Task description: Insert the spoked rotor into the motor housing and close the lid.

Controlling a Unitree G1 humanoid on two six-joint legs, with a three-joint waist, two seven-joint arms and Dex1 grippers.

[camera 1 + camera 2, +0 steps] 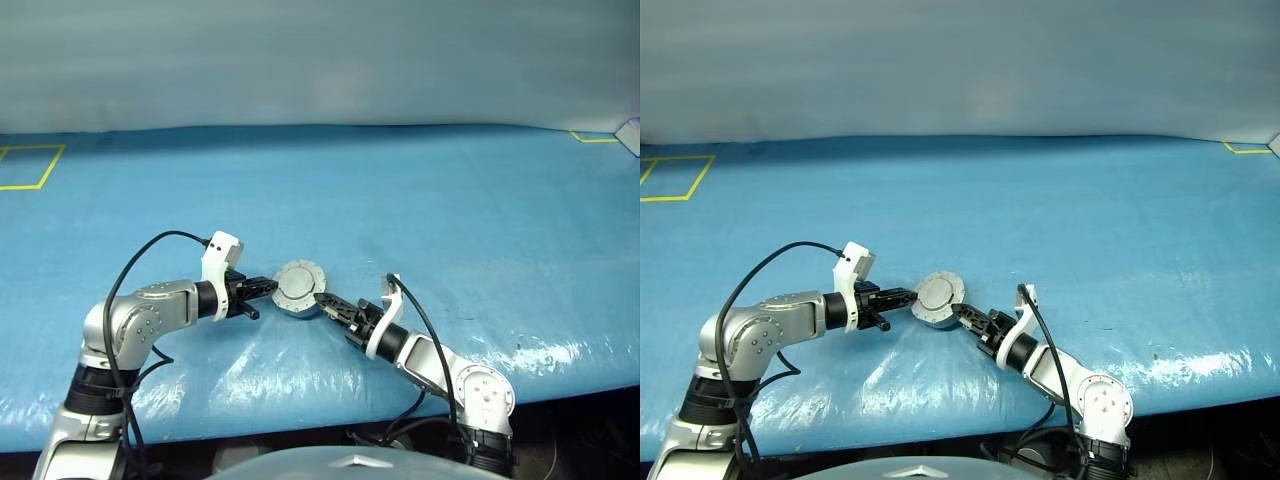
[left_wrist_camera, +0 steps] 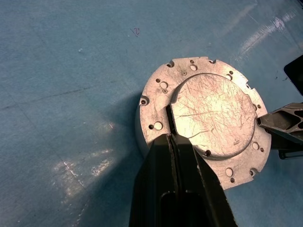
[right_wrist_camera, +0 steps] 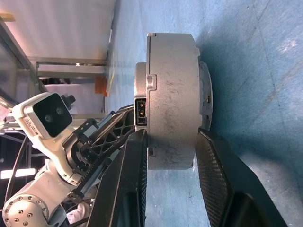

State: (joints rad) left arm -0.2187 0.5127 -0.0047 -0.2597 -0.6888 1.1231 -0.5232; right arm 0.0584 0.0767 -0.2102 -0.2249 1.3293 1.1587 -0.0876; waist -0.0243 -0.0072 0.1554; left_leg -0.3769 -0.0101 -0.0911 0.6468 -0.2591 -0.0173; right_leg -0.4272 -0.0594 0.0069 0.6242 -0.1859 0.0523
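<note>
The motor housing (image 1: 298, 285) is a grey puck held at a tilt over the blue table, with the lid (image 2: 213, 113) closed on top, its raised centre facing up. The spoked rotor is hidden. My left gripper (image 1: 268, 287) is shut, and its black fingertips (image 2: 170, 142) rest on the lid's rim at the housing's left side. My right gripper (image 1: 325, 300) reaches in from the right. In the right wrist view its two fingers (image 3: 137, 156) clamp the housing (image 3: 173, 94) across its thickness, one on each flat face.
Blue sheeting covers the table (image 1: 400, 200), which ends in a front edge (image 1: 560, 385) close to me. Yellow tape marks lie at the far left (image 1: 30, 165) and the far right (image 1: 595, 137). A white block (image 1: 629, 135) sits at the far right edge.
</note>
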